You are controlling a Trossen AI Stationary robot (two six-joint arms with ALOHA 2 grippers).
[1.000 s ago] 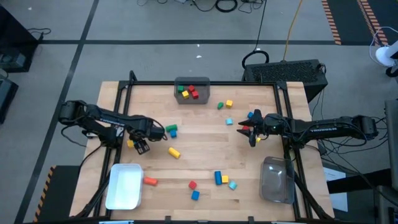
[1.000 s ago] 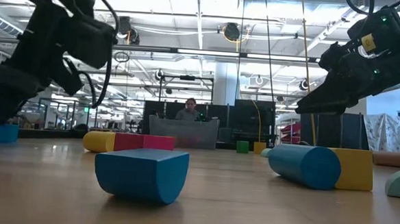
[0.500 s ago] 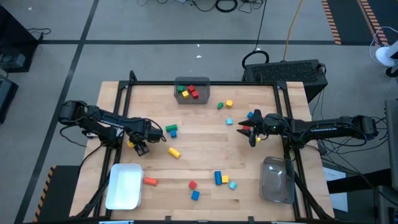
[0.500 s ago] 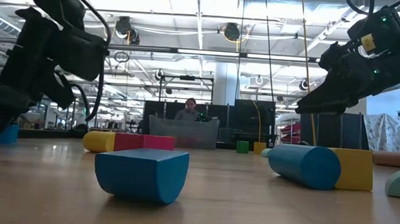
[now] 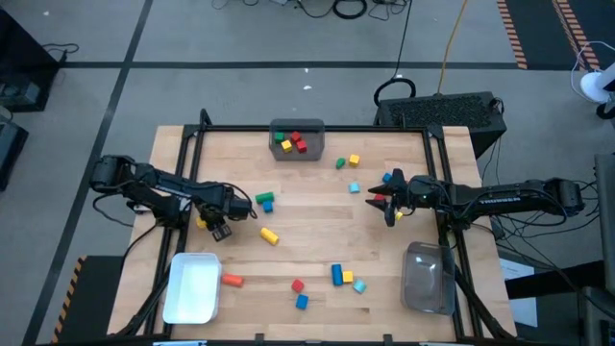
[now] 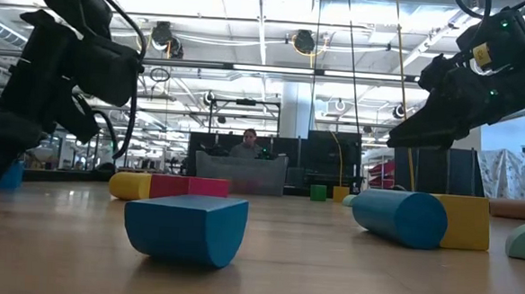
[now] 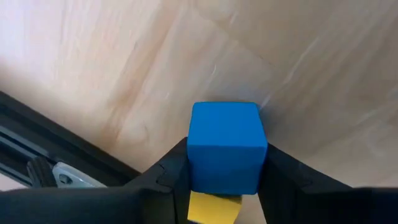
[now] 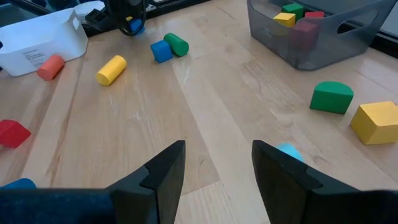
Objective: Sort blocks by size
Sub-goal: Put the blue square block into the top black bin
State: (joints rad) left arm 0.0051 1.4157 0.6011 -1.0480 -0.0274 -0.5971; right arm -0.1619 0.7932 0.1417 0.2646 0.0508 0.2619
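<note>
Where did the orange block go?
The orange block lies on the table near its front-left corner in the high view, just right of the white bin. In the right wrist view it shows beside that same white bin.

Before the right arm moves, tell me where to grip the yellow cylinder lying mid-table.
Grip the yellow cylinder across its round sides at mid-length, coming straight down. It lies flat on the table, angled, with open wood all around, so turn the right gripper to straddle its long axis; end-on it would likely roll.
</note>
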